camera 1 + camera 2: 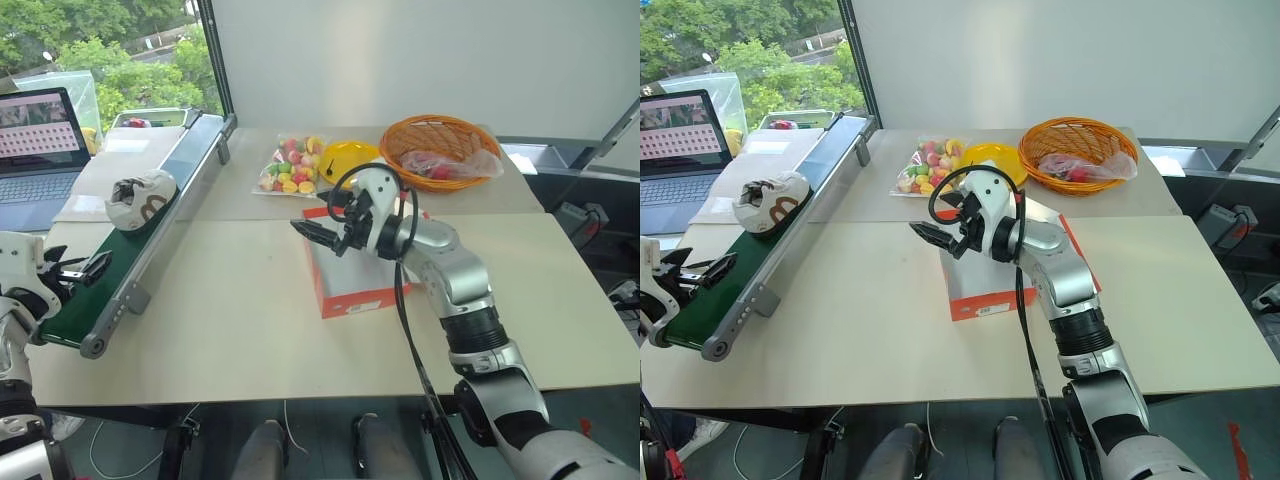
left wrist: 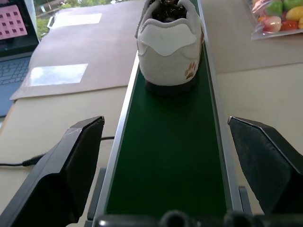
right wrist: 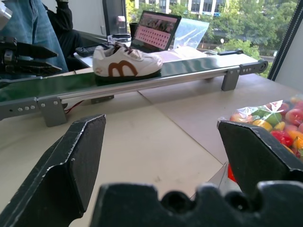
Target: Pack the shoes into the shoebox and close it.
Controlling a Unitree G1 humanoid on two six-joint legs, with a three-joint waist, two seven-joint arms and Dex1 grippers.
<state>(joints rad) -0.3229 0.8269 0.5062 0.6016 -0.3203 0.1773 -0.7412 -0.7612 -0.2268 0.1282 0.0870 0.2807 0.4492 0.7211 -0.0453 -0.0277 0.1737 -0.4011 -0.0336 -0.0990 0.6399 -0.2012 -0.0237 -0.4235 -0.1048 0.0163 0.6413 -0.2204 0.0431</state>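
One shoe (image 1: 140, 198) sits upright on the green conveyor belt (image 2: 168, 156) at the far left of the bench (image 1: 230, 320), heel toward the left tool (image 1: 82, 270). Cream upper, brown logo on its side, dark laces. I cannot make out a second shoe.

Left tool is moving at the near end of the belt, jaws wide apart and empty, lined up with the heel and well short of it. Right tool (image 1: 322, 235) hangs over the shoebox (image 1: 355, 285) at mid-bench, jaws also spread, nothing in them. The box is red-orange; its top is largely hidden by the right arm, so I cannot tell whether the lid is up.

Handling judgement: shoe looks light, with a padded, yielding upper and a firmer sole. Best hold is probably across the heel counter or the midfoot sides, low near the sole where it is stiffest. Pinching the collar or laces risks it folding or swinging. Smooth upper may slip under a light squeeze.
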